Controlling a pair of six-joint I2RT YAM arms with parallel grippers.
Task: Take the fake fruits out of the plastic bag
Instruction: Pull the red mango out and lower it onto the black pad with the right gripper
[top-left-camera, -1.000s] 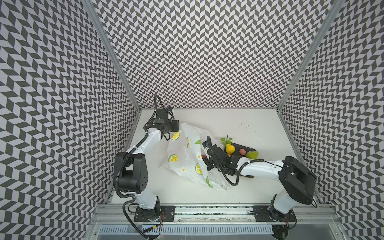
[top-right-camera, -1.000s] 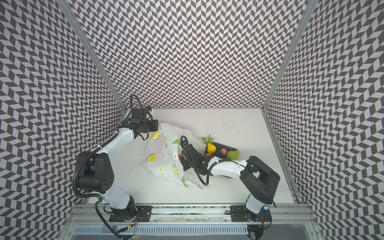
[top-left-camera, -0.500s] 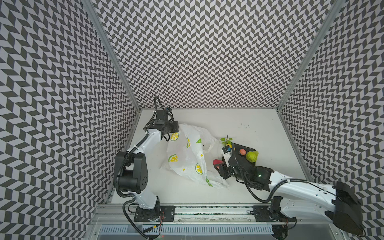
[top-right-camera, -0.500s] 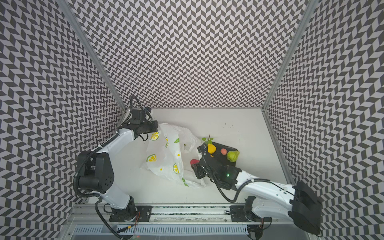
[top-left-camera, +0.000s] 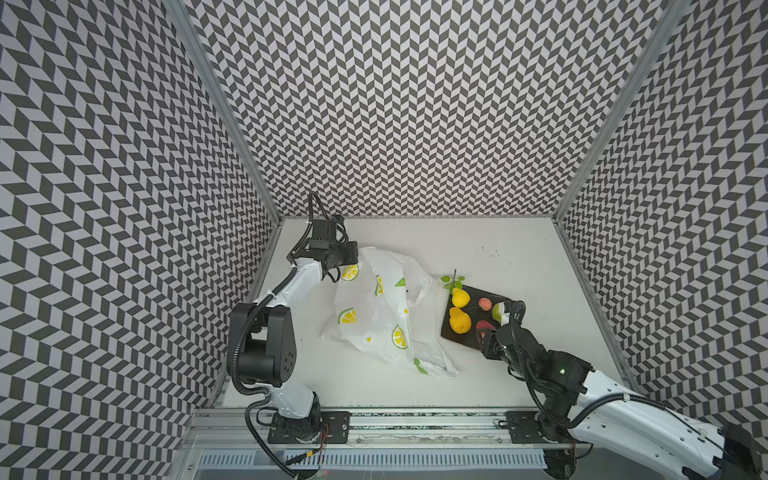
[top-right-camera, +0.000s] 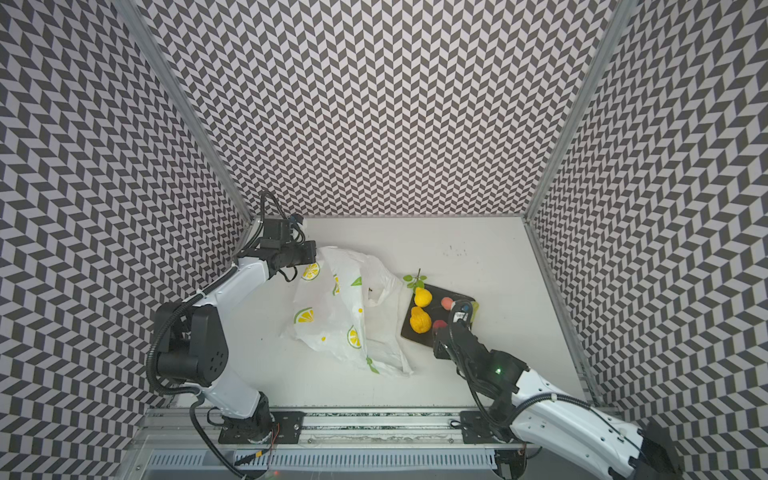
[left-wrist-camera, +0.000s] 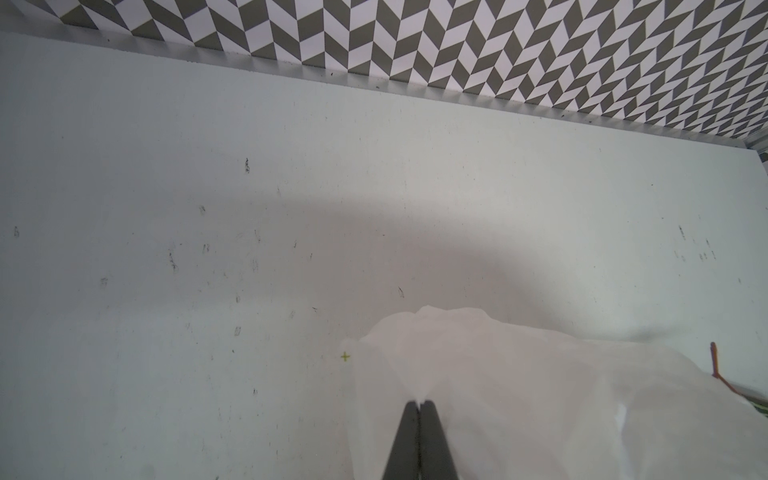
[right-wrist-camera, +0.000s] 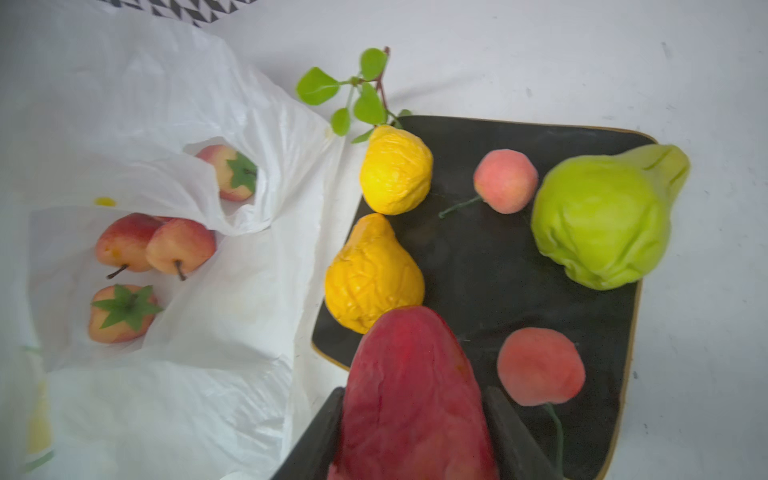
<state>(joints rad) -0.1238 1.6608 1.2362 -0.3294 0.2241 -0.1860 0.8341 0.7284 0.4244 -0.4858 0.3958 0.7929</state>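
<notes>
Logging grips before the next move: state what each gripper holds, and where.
Left gripper pinches a fold of the plastic bag. Right gripper clamps the red fruit by its two sides.

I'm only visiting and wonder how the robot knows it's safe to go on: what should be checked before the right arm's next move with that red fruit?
1. Right gripper holds the red fruit: ok, a finger on either side.
2. Fruit is over the dark plate: ok.
3. Bare spot on the plate: ok, between the yellow fruits and the green fruit.
4. Fruit already rests on the plate: cannot tell.
5. Left gripper pinches the plastic bag: ok, shut on the film.
6. Bag emptied: not ok, four small fruits lie inside.
</notes>
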